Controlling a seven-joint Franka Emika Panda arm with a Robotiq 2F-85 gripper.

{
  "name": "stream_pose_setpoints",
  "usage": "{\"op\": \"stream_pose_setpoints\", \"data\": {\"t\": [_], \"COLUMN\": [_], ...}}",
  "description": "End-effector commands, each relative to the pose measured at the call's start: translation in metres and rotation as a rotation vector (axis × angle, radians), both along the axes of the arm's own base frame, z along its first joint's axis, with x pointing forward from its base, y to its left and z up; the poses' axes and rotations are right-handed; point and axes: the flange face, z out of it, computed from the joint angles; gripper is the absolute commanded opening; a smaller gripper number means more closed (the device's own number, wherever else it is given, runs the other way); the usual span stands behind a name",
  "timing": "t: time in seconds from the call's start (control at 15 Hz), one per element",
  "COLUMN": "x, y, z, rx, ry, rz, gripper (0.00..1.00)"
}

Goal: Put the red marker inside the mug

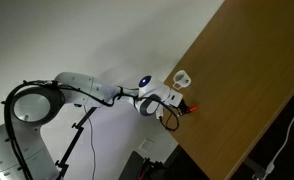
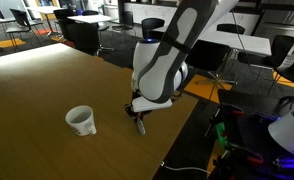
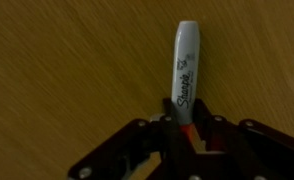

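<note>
In the wrist view the red marker (image 3: 185,75), a Sharpie with a grey-white barrel and a red end, is held just above the wooden table. My gripper (image 3: 186,125) is shut on its red end, and the barrel points away from the jaws. In both exterior views my gripper (image 1: 190,108) (image 2: 140,118) is just above the tabletop near the table edge. The red end of the marker shows at the fingers (image 1: 194,109). The white mug (image 1: 180,78) (image 2: 81,120) stands upright on the table a short way from the gripper, its opening upward.
The wooden table (image 2: 47,85) ends close to my gripper (image 1: 202,150). Beyond it are office desks and chairs (image 2: 277,50). A black tripod stand (image 1: 75,135) is beside the arm's base.
</note>
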Motion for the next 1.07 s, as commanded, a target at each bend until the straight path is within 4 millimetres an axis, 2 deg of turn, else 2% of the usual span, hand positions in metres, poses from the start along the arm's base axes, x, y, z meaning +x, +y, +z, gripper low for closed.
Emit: {"op": "stream_pose_setpoints", "data": {"t": [0.0, 0.67, 1.0], "x": [-0.005, -0.018, -0.010], "y": [0.007, 0.002, -0.008], "z": [0.020, 0.076, 0.108], "rx": [0.011, -0.016, -0.019], "ry": [-0.010, 0.098, 0.102], "rz": [0.077, 0.371, 0.508], "gripper": [0.06, 0.06, 0.06]}}
